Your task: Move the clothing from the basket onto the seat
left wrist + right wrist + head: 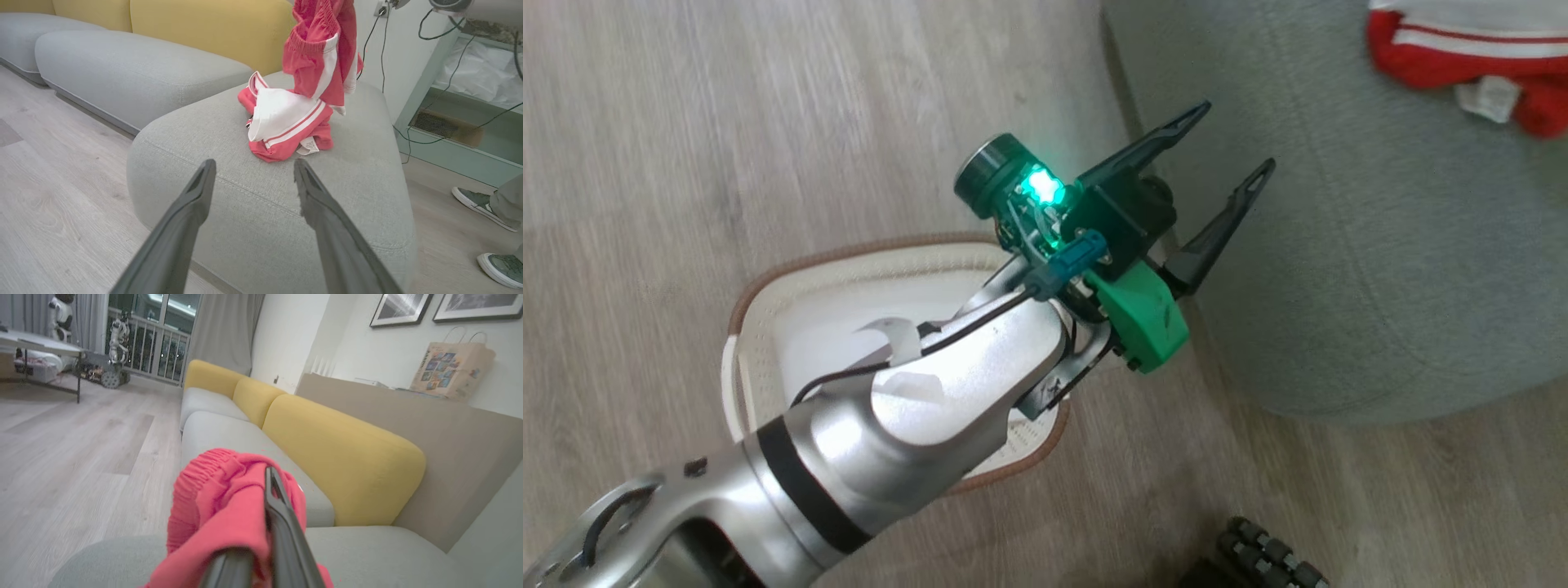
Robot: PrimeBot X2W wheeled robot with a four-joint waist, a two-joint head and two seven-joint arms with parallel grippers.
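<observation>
Right gripper clenched on red garment dangling above seat, other garment heaped on seat, left gripper released and empty; cloth likely light, limp, non-fragile, so pinch a bunched fold or waistband.

The clothing is soft red cloth, ribbed at the waistband. The seat wears coarse, matt woven fabric. The basket looks smooth white plastic, the floor pale matt wood grain, the left forearm glossy silver metal.
</observation>
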